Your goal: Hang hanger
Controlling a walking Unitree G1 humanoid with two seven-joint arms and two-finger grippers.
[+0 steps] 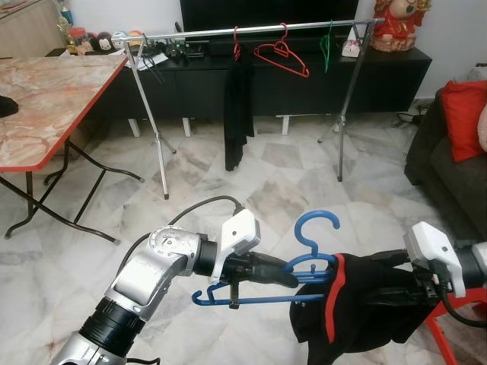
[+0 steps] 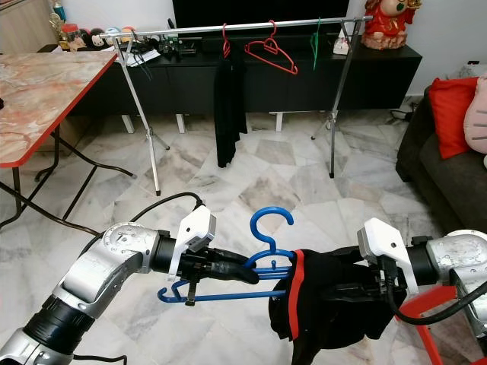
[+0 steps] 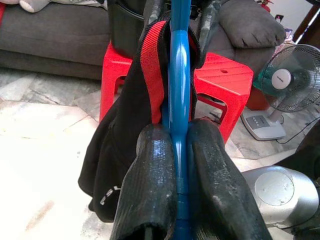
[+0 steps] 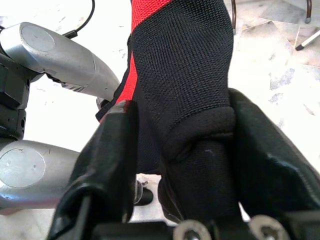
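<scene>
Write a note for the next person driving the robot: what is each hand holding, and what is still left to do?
Left gripper: shut on the blue hanger, held low in front of the robot.
Right gripper: open around the black garment with red trim, which is draped on the hanger's right side.
The clothes rail stands across the room in front of the black TV cabinet. It already carries a black garment on a red hanger, an empty red hanger and a green hanger.
Done: garment on the right half of the blue hanger, both picked up.
Left: probably get the garment onto the left half too, walk to the rail, raise the hook over a free stretch, release.
</scene>
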